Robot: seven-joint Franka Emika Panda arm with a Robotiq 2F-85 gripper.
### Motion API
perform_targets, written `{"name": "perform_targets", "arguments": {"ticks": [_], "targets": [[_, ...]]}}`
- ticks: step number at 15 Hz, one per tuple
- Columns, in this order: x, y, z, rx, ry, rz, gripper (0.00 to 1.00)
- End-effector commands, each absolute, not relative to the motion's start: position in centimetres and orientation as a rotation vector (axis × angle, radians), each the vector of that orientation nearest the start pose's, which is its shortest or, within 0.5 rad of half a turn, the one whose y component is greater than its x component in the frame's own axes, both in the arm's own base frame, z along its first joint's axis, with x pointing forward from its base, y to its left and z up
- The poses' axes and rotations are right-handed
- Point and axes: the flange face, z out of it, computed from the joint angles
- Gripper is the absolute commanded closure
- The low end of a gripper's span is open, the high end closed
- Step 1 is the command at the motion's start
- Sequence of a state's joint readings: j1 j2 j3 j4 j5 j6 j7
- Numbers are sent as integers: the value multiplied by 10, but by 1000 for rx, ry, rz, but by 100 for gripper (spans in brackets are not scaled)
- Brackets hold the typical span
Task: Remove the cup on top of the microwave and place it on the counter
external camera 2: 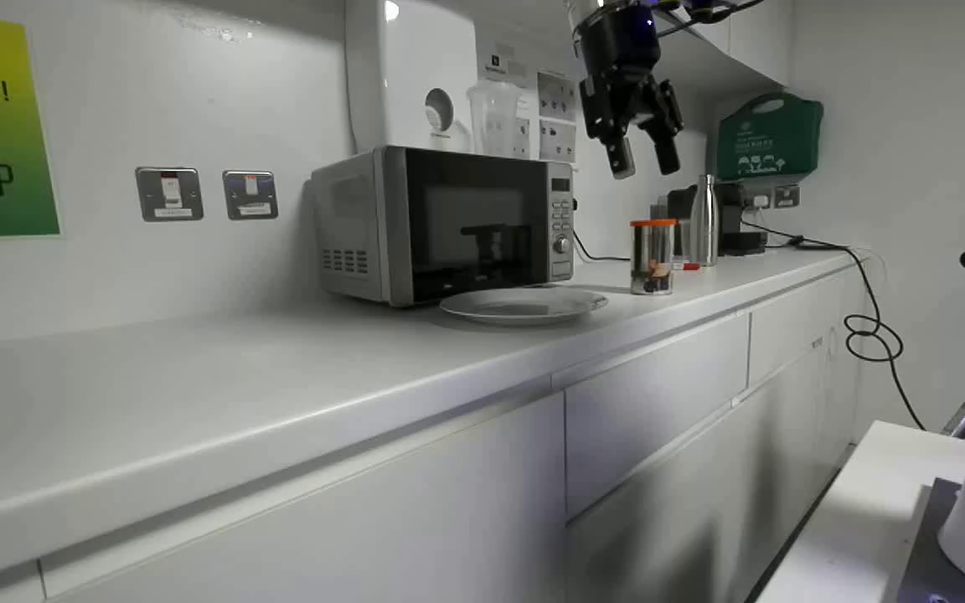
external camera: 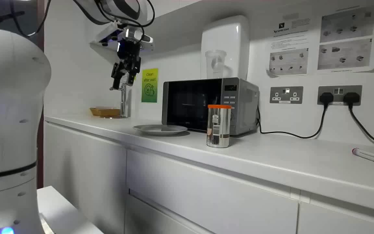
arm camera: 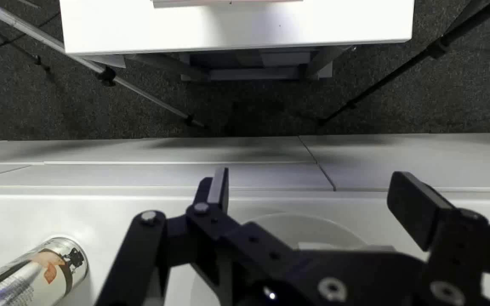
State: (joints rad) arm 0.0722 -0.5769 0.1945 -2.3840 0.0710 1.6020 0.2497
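The clear plastic cup [external camera: 215,63] stands upright on top of the silver microwave [external camera: 190,100], towards its control-panel side. In an exterior view the cup [external camera 2: 495,117] also shows behind the microwave's [external camera 2: 474,226] top front edge, so its base is hidden there. The cup is out of the wrist view. The white counter [external camera: 287,159] runs below the microwave. My gripper [external camera: 123,82] hangs in the air, fingers down, apart from the cup. It also shows in an exterior view [external camera 2: 644,163]. In the wrist view the gripper's fingers [arm camera: 311,195] are wide apart with nothing between them.
A grey plate [external camera: 160,129] lies before the microwave, and the wrist view shows it [arm camera: 304,225] below the gripper. A metallic canister [external camera: 218,130] with an orange lid stands beside it. A white wall box [external camera: 239,48] is behind the cup. A steel bottle [external camera 2: 704,222] stands farther along.
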Motion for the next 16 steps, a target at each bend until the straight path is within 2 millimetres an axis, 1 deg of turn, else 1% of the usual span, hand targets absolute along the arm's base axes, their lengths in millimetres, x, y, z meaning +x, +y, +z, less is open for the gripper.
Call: {"name": "perform_targets", "arguments": {"ticks": [1,9,10,11,13,16], "targets": [[340,108,506,-3210,56,320,0],[340,108,506,-3210,56,320,0],[340,106,507,-3211,43,290,0],[343,104,508,-3226,31,251,0],[355,97,512,-3277,18,120,0],[387,85,527,-3314,16,-156,0]]}}
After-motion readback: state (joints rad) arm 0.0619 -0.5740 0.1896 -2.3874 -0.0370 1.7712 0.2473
